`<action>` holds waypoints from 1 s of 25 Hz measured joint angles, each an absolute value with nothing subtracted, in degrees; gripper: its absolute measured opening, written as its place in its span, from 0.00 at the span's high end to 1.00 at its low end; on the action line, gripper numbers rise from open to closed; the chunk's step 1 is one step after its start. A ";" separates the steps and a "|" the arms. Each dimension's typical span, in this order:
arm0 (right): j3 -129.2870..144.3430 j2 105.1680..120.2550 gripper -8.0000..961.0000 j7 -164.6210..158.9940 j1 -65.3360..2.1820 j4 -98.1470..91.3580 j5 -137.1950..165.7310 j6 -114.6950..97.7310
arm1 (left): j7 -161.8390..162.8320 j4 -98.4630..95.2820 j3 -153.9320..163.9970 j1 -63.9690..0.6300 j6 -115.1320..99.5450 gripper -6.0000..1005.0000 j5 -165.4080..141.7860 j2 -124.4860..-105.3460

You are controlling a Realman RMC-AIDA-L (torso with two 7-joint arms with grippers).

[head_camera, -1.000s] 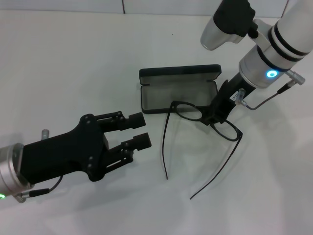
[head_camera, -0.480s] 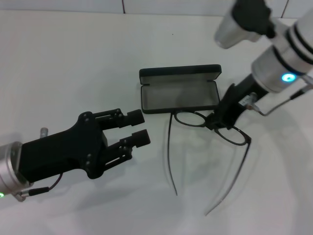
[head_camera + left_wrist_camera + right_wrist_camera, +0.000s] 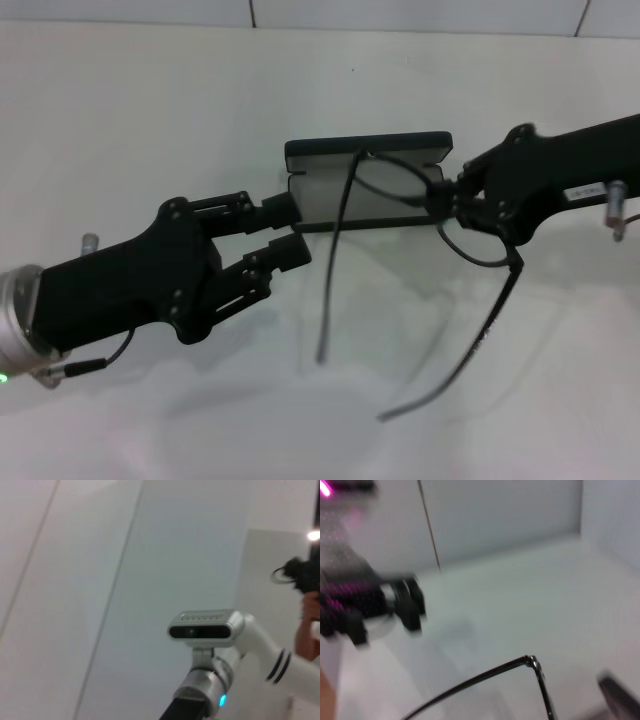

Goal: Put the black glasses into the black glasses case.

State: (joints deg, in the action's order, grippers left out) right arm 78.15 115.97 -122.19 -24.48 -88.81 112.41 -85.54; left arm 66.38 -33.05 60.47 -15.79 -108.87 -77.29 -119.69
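Observation:
The black glasses case [image 3: 392, 148] lies open at the table's middle, its grey lining facing up. My right gripper [image 3: 447, 198] is shut on the bridge of the black glasses [image 3: 337, 240] and holds them in the air over the case's right half. Both temple arms are unfolded and hang down toward the front. One temple arm [image 3: 485, 677] shows close up in the right wrist view. My left gripper [image 3: 286, 231] is open and empty, with its fingertips just at the case's left end.
The white table [image 3: 150, 120] lies all around the case. The left wrist view shows my right arm's wrist camera [image 3: 202, 625] against a pale wall. The right wrist view shows my left gripper [image 3: 405, 605], blurred.
My right gripper has lifted the glasses off the table and swung them up over the open case. My left gripper has risen a little.

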 joint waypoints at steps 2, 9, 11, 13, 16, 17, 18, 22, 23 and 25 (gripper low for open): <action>76.62 115.96 0.92 -118.90 -22.62 -88.09 107.83 -85.19 | 66.39 -33.05 60.51 -17.06 -110.56 0.63 -77.02 -119.78; 74.00 115.74 0.92 -107.19 -21.46 -75.61 94.17 -84.89 | 66.79 -32.26 60.61 -21.62 -113.75 0.74 -76.92 -119.91; 73.90 115.72 0.92 -104.55 -21.65 -72.22 91.15 -84.97 | 66.75 -30.97 60.62 -22.69 -113.77 0.80 -76.91 -119.94; 73.80 115.66 0.92 -102.39 -21.74 -69.64 88.81 -85.20 | 66.55 -29.40 60.63 -23.63 -113.69 0.86 -76.90 -119.92; 73.78 115.68 0.92 -100.42 -21.94 -67.31 86.47 -85.99 | 66.24 -28.27 60.64 -24.24 -113.41 0.94 -77.13 -119.89; 73.78 115.70 0.92 -99.94 -22.00 -66.82 85.87 -86.29 | 66.21 -28.22 60.64 -24.28 -113.40 0.94 -77.21 -119.88; 73.77 115.69 0.92 -99.58 -22.05 -66.34 85.27 -86.53 | 66.20 -28.17 60.64 -24.31 -113.39 0.94 -77.28 -119.88; 73.73 115.70 0.92 -98.51 -22.72 -64.44 83.80 -87.57 | 66.15 -28.00 60.84 -24.39 -113.37 0.94 -77.52 -119.87; 73.73 115.70 0.92 -98.33 -22.92 -64.11 83.62 -87.81 | 66.06 -27.93 61.03 -24.41 -113.37 0.94 -77.55 -119.87; 73.82 115.75 0.92 -97.86 -23.37 -63.40 83.10 -88.39 | 65.79 -27.70 61.48 -24.46 -113.37 0.94 -77.56 -119.87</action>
State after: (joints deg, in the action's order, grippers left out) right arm 73.82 115.75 -97.86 -23.37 -63.40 83.10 -88.39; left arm 65.79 -27.70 61.48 -24.46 -113.37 -77.56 -119.87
